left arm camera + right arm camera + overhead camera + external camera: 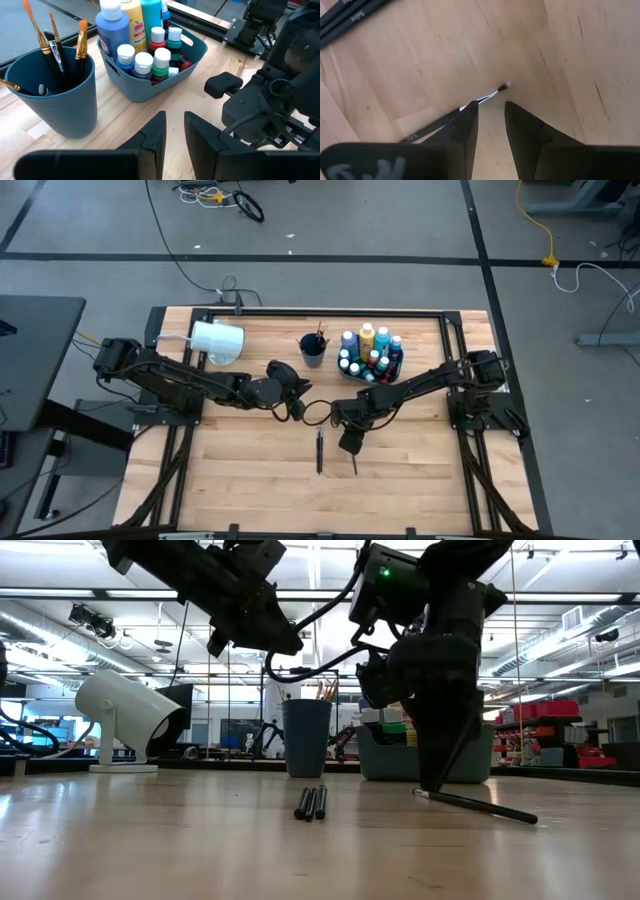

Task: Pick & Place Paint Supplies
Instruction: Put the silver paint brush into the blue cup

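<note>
Our right gripper sits just below the centre of the overhead frame, pointing down at the table. Its fingers stand slightly apart with nothing between them, their tips at a single dark paintbrush that lies flat on the wood. In the low view this brush lies right of centre, at the foot of the lowered gripper.

We see three more dark brushes side by side just left of it, in the lower middle of the overhead frame.

Our left gripper hovers near the centre, above the table, its fingers parted a little and empty.

At upper centre stands a blue cup holding orange-bristled brushes, and just to its right a teal tub packed with white-capped paint bottles. A white cylinder lies at upper left.
</note>
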Action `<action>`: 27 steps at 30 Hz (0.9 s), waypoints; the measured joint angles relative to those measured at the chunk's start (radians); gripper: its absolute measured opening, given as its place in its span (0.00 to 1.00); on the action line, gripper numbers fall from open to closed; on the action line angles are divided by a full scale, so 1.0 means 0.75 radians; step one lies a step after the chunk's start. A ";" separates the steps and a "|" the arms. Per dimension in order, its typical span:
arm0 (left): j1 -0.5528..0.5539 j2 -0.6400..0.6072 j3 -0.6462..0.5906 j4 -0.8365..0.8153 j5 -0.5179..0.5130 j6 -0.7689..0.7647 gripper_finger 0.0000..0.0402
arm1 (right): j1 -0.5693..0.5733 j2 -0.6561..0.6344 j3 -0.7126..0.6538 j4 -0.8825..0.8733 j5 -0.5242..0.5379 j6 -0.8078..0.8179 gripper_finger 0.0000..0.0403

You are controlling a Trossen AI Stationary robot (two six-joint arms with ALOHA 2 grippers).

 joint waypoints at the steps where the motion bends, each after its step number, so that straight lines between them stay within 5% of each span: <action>1: 0.000 0.000 0.000 0.000 0.000 0.000 0.19 | -0.004 0.000 0.001 -0.002 -0.011 0.001 0.24; 20: 0.000 0.000 0.000 -0.001 -0.001 0.001 0.19 | -0.020 0.043 0.040 0.018 -0.017 0.028 0.24; 27: -0.001 0.000 0.000 -0.002 0.000 0.001 0.19 | -0.014 0.047 0.037 0.081 0.033 -0.136 0.20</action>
